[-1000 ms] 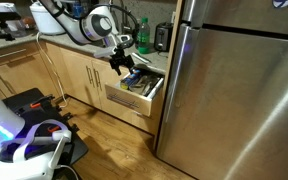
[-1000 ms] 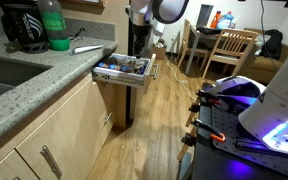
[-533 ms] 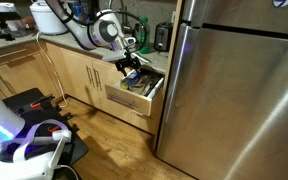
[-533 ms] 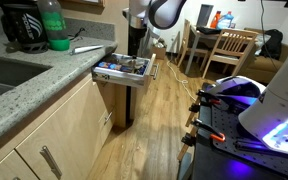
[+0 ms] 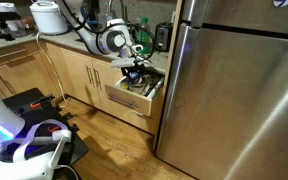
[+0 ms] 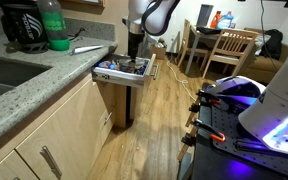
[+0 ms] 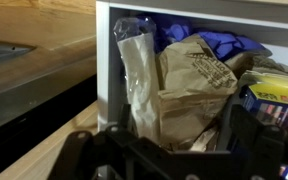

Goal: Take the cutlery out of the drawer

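While the jaws are seen spread and empty in the wrist view, the gripper (image 5: 134, 72) is held pointing down, the arm (image 5: 108, 40) bent in from 10 o'clock. No cutlery is seen in the wrist view. Print on the paper bag (image 7: 196, 80) cannot be read.

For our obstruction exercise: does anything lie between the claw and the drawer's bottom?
Yes. In the wrist view a brown paper bag and a clear plastic bag lie in the drawer before the claw; no cutlery shows there.

drawer (image 5: 125, 103) top open | fridge (image 5: 234, 80) close beside | countertop (image 6: 44, 75) above its rear
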Available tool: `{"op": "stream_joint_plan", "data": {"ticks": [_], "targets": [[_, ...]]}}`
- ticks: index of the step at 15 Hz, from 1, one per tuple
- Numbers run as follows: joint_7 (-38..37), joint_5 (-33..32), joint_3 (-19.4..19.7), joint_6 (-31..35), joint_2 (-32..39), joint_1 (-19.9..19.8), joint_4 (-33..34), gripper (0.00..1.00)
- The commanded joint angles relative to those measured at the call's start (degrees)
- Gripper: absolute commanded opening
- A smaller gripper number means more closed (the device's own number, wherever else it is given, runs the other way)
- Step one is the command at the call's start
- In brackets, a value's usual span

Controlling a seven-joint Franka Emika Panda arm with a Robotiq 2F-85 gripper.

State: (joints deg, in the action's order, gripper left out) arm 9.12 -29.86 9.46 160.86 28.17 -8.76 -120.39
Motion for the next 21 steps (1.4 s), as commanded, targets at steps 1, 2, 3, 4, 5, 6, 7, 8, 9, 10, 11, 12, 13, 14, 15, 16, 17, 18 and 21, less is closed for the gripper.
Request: {"op": "stream_joint_plan", "data": {"ticks": [1,2,3,4,5,6,7,8,9,10,11,12,13,14,15,16,17,18,21], "targets": [[6.73,6.82,-2.15,0.54,2.65,-3.41,3.18,1.00],[8.30,8.70,-2.78,0.13,3.15,-4.28,3.90,1.00],[9.74,10.38,-3.47,-0.02,3.74,-5.11,4.61,1.00],[10.89,11.72,-3.96,-0.35,4.21,-5.75,5.32,1.00],[11.85,12.78,-4.37,-0.48,4.65,-6.29,5.91,1.00],[12.64,13.69,-4.79,-0.56,5.26,-6.79,6.69,1.00],[13.22,14.31,-5.05,-0.64,5.58,-7.16,7.16,1.00],[13.83,14.92,-5.41,-0.73,5.99,-7.56,7.72,1.00],[14.12,15.42,-5.66,-0.82,6.41,-7.82,8.23,1.00],[14.65,15.82,-5.99,-0.86,6.84,-8.13,8.76,1.00],[14.72,16.10,-6.15,-0.96,7.17,-8.30,9.24,1.00],[14.78,16.29,-6.32,-0.98,7.45,-8.49,9.59,1.00],[14.84,16.40,-6.52,-0.96,7.79,-8.66,9.98,1.00],[14.89,16.51,-6.70,-0.98,7.99,-8.78,10.27,1.00],[14.91,16.55,-6.82,-1.01,8.22,-8.84,10.52,1.00],[15.04,16.60,-7.07,-1.03,8.50,-8.99,10.79,1.00],[15.10,16.60,-7.23,-1.03,8.73,-9.09,11.02,1.00],[15.16,16.62,-7.34,-1.11,9.02,-9.15,11.30,1.00],[15.42,16.77,-7.77,-1.05,10.05,-9.43,11.97,1.00]]}}
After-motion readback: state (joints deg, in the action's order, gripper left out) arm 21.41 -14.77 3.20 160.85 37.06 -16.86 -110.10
